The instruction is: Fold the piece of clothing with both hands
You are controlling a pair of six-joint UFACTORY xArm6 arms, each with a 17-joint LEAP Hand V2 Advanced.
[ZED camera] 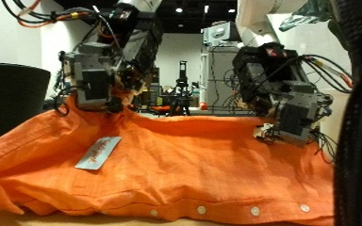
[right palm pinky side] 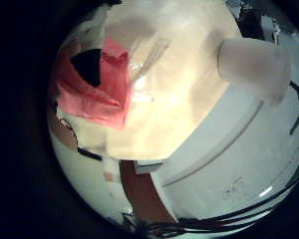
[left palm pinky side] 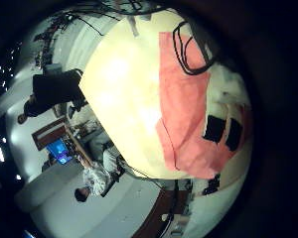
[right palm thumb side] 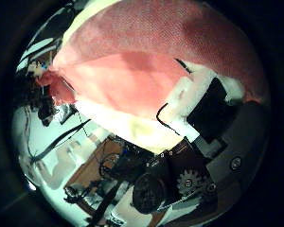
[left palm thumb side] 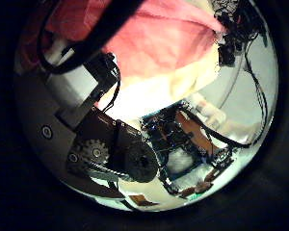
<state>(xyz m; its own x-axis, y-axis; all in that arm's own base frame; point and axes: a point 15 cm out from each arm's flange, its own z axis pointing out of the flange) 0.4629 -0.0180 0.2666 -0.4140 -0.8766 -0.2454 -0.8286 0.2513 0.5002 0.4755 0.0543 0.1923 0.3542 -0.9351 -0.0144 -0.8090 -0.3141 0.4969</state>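
Observation:
An orange shirt [ZED camera: 169,165] lies spread on the table, with a white label [ZED camera: 97,153] on it and white buttons along its near edge. My left hand [ZED camera: 100,75] is over the shirt's far edge on one side. My right hand [ZED camera: 287,104] is at the far edge on the other side. The shirt shows on the pale table in the left little finger side palm view [left palm pinky side: 194,109]. It fills much of the right thumb side palm view [right palm thumb side: 142,66]. It also shows in the left thumb side palm view [left palm thumb side: 164,38] and in the right little finger side palm view [right palm pinky side: 95,85].
A black chair [ZED camera: 11,94] stands beside the table near my right hand. Equipment racks [ZED camera: 181,85] stand behind the table. The pale tabletop [left palm pinky side: 119,89] extends beyond the shirt.

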